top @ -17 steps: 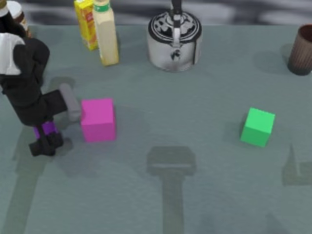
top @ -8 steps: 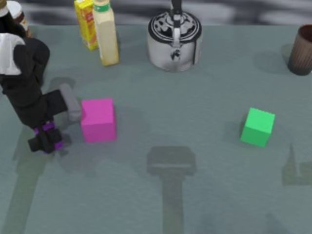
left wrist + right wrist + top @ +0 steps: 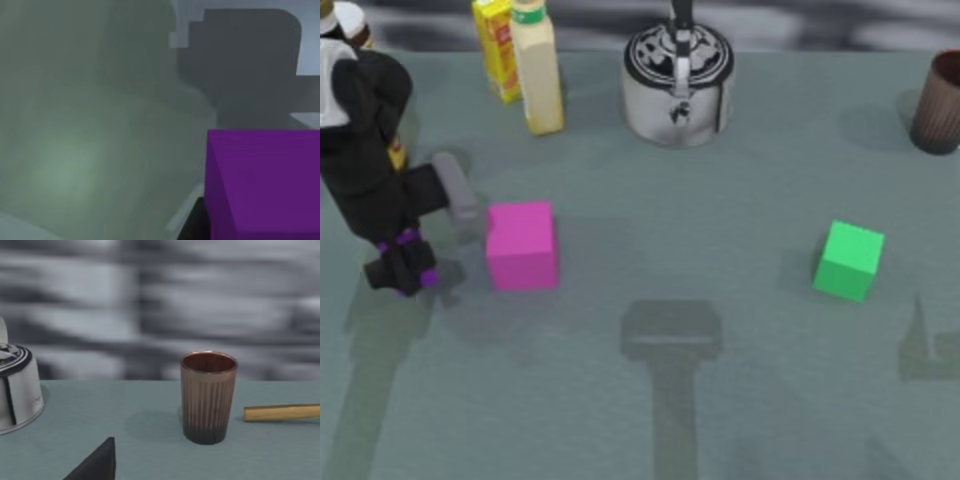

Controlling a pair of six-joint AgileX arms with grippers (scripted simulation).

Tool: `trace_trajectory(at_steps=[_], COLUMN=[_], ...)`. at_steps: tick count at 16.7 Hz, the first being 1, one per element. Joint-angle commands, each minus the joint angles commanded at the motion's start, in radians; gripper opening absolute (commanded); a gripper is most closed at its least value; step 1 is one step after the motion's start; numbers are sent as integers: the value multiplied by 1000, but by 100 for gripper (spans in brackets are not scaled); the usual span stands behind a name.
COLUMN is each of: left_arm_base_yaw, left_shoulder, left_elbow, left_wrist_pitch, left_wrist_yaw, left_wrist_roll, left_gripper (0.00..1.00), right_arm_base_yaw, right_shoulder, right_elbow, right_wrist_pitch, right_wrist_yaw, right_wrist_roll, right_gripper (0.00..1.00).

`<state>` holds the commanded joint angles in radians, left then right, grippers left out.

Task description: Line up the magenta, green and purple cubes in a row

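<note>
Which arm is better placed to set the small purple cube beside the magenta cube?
Left. Its gripper holds the small matte purple cube just left of the large matte magenta cube.

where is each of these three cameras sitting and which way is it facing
Top view: above the table, looking down on the matte magenta cube, bright green cube and metal kettle; the left arm's gripper shows.
Left wrist view: on the left arm, close on the small purple cube; a dark bit of gripper shows.
Right wrist view: low, facing the ribbed brown cup; a dark gripper tip shows.
Top and right wrist views share kettle and cup.
</note>
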<state>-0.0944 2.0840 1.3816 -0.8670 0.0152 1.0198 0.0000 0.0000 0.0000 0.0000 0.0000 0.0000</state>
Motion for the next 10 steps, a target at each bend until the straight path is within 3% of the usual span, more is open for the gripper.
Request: trace_trajectory(at_steps=[4, 10], left_arm_base_yaw=[6, -12], left_shoulder=[-62, -55], left_elbow=[63, 78], left_wrist_pitch=[-122, -131], left_wrist_yaw=[0, -1], left_wrist_roll=[0, -4], left_gripper=[0, 0], right_arm_base_yaw=[0, 0], right_shoulder=[0, 0], right_elbow=[0, 0], right_wrist_pitch=[0, 0], right_wrist_yaw=[0, 0], right_wrist_roll=[0, 0], right_gripper=[100, 100])
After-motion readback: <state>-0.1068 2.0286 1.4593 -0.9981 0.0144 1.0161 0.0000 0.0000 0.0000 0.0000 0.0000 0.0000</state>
